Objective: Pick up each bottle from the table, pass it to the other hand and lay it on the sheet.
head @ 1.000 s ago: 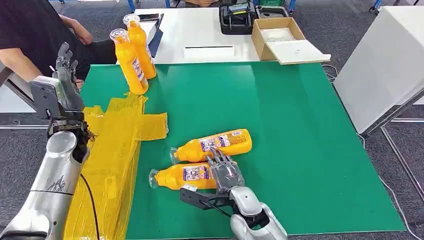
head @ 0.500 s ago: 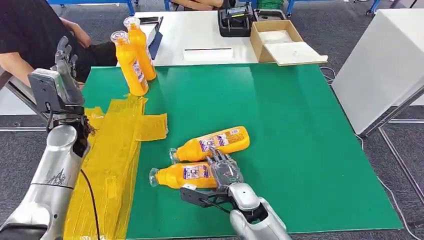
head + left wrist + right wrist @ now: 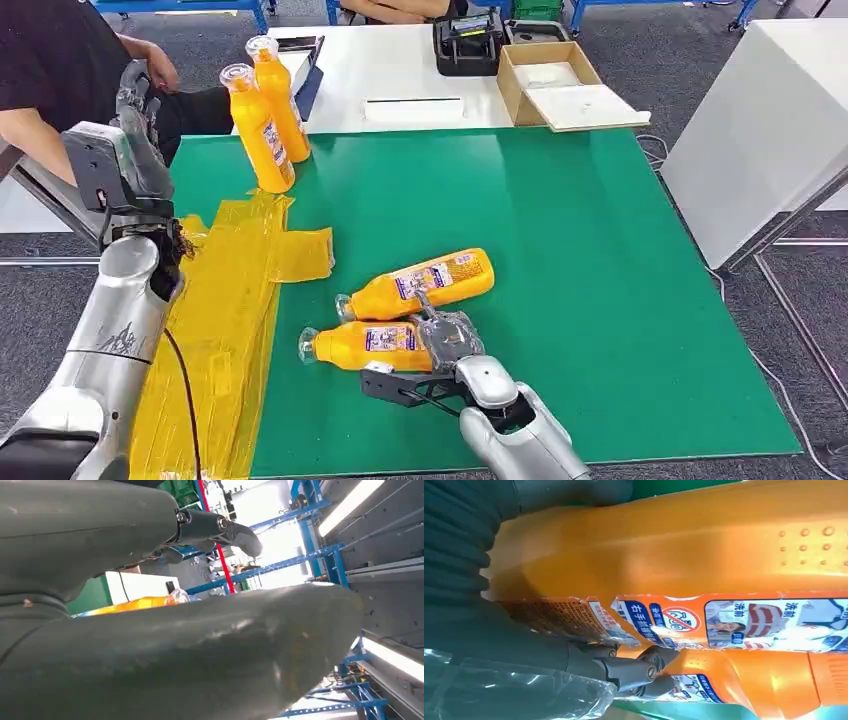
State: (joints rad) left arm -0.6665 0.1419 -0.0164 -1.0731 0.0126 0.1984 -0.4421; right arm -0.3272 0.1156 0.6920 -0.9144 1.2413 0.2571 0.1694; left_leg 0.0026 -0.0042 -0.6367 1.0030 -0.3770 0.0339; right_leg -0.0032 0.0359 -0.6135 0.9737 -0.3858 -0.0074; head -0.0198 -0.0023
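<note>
My right hand [image 3: 447, 338] sits low in the middle of the head view, its fingers [image 3: 639, 667] wrapped over the base end of the nearer lying bottle [image 3: 365, 345] and touching its label, so I judge the step in hand is the pick-up, with the grasp closing and the bottle resting on the green table [image 3: 560, 250]; whether the hold is firm enough to lift I cannot tell; a second lying bottle [image 3: 420, 283] is just beside it, toward the centre of the frame, and looks close enough to be nudged; two standing bottles [image 3: 262, 110] wait at the upper left; my left hand [image 3: 138, 110] is raised at the left edge, fingers apart and holding nothing; the yellow sheet [image 3: 225, 300] lies at the lower left; next, I judge, I must lift cleanly without dragging the neighbour, carry the bottle leftward, and bring my left hand down to meet it for the pass.
</note>
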